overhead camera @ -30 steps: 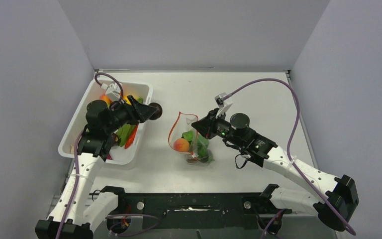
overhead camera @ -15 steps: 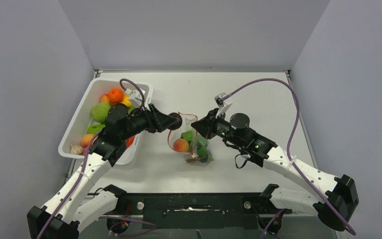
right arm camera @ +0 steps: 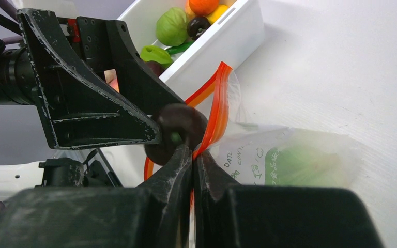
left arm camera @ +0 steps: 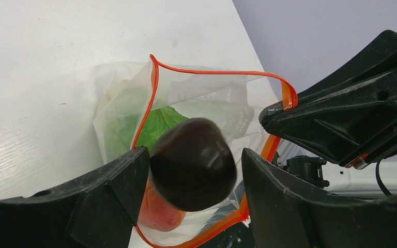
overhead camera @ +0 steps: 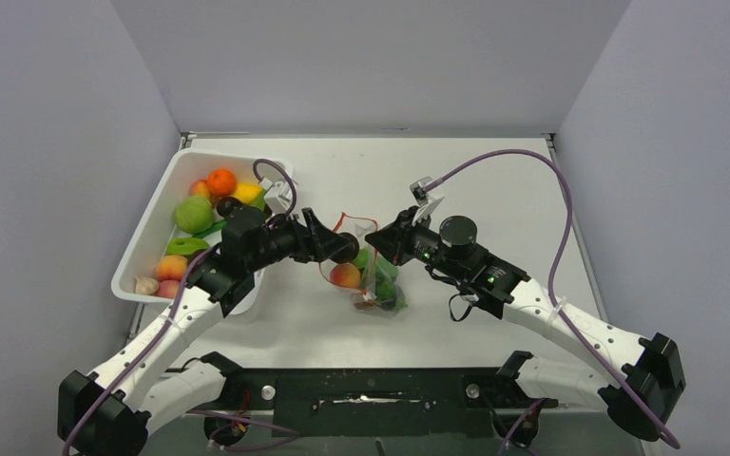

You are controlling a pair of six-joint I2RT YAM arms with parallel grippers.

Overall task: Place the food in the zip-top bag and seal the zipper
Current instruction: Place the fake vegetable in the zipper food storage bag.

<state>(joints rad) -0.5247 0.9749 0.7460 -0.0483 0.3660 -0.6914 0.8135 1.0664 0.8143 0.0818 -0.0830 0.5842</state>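
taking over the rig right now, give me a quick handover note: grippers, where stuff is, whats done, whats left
Left gripper: opening to release a dark plum at the open mouth of the zip-top bag.
Right gripper: shut on the zipper edge, holding the mouth up and open.
Done: a peach and lettuce are in the bag.
In the white bin: an orange, a green fruit and several other pieces.
Left: release the plum into the bag, move the rest of the food from the bin, then seal the zipper.
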